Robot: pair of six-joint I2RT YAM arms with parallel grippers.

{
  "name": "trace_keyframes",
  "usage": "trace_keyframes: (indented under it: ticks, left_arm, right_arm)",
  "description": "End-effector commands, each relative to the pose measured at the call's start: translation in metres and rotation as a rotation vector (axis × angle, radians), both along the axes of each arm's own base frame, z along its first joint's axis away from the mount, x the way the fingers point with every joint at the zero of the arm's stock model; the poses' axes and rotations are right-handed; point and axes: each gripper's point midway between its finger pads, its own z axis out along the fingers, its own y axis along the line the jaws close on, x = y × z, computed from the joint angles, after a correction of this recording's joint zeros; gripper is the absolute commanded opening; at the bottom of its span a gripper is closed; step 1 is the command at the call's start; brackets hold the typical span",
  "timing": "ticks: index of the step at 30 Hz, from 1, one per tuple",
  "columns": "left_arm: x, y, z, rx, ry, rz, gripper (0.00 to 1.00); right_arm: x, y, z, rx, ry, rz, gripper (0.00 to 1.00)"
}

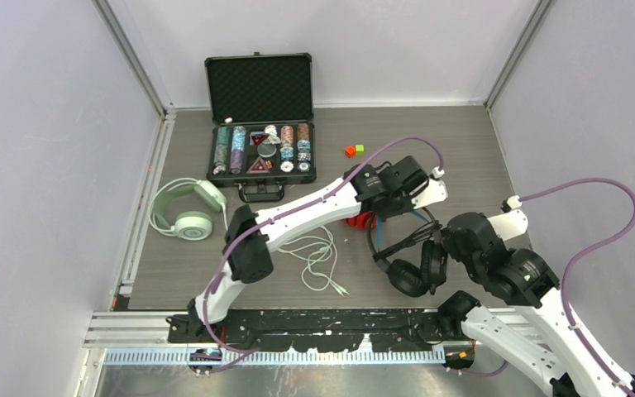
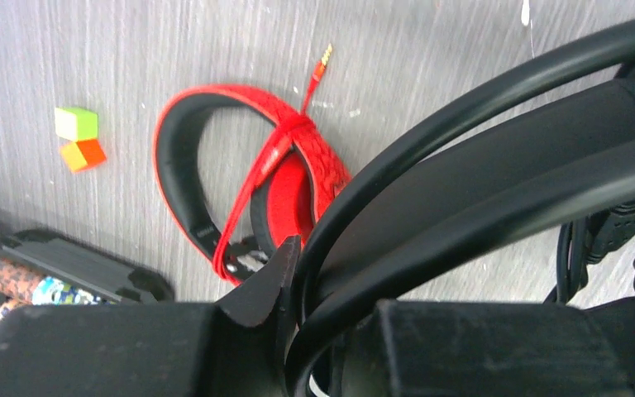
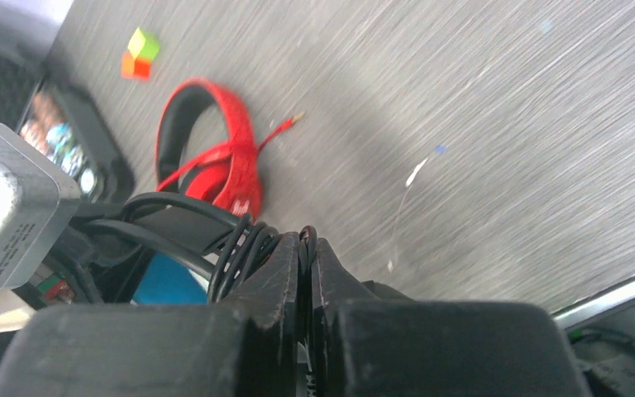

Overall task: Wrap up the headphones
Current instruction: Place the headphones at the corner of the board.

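The black headphones (image 1: 409,263) are held between the two arms. The left jaws are closed on the headband (image 2: 496,165). The right jaws are pressed together on the thin black cable (image 3: 236,248), which makes several loops just beside them, so this wrapping seems to be half done. Beyond the left jaws the red headphones (image 2: 215,165) lie on the counter (image 1: 463,141), their cord tied around the band. The mint-green headphones (image 1: 186,211), well apart from both jaws, are not yet wrapped: a pale cable (image 1: 318,260) lies loose.
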Motion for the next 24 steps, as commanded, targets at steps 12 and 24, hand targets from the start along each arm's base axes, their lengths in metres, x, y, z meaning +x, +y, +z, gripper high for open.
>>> trace_keyframes:
  ticks: [12, 24]
  left_arm:
    - [0.014, -0.059, -0.075, -0.030, 0.109, 0.081, 0.00]
    - [-0.001, -0.074, -0.101, -0.079, 0.226, 0.092, 0.13]
  right_arm:
    - [0.054, -0.060, 0.017, -0.379, -0.237, -0.287, 0.00]
    - [0.039, -0.071, -0.050, -0.367, -0.134, -0.301, 0.00]
